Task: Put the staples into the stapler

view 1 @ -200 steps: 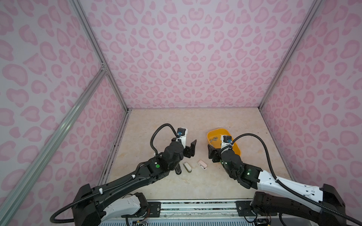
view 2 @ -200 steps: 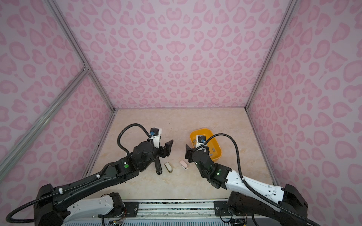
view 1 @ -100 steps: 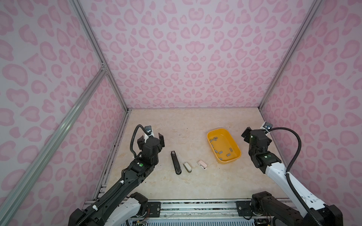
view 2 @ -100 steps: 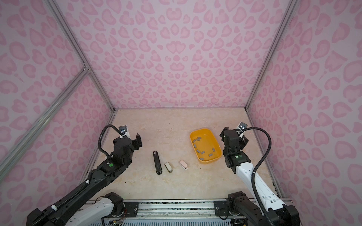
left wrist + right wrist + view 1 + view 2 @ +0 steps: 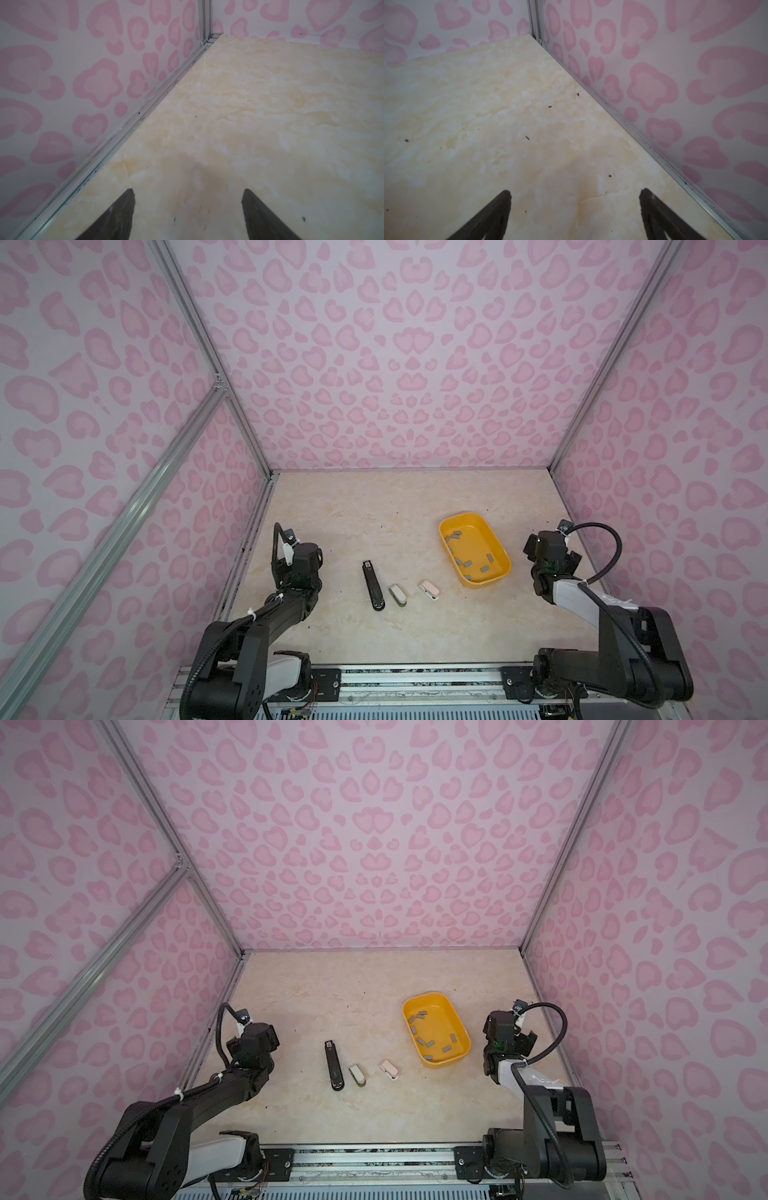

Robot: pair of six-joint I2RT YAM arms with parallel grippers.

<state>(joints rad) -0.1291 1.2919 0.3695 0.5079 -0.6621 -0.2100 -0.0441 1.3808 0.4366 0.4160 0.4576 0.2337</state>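
Several small grey staples lie loose in a yellow tray right of the middle. A long black stapler lies flat on the marble floor, with a small grey stapler and a small pink stapler to its right. My left gripper sits by the left wall, open and empty, well left of the black stapler. Over by the right wall, the right gripper is open and empty, right of the tray.
Pink-patterned walls with aluminium rails close in three sides. Each wrist view shows only bare floor and a back corner. Small dark specks dot the floor. The arm bases stand on a rail at the front edge.
Both arms have pulled back from the middle, where they hovered near the staplers and the tray, out to their own side walls. The staplers and tray have not moved.
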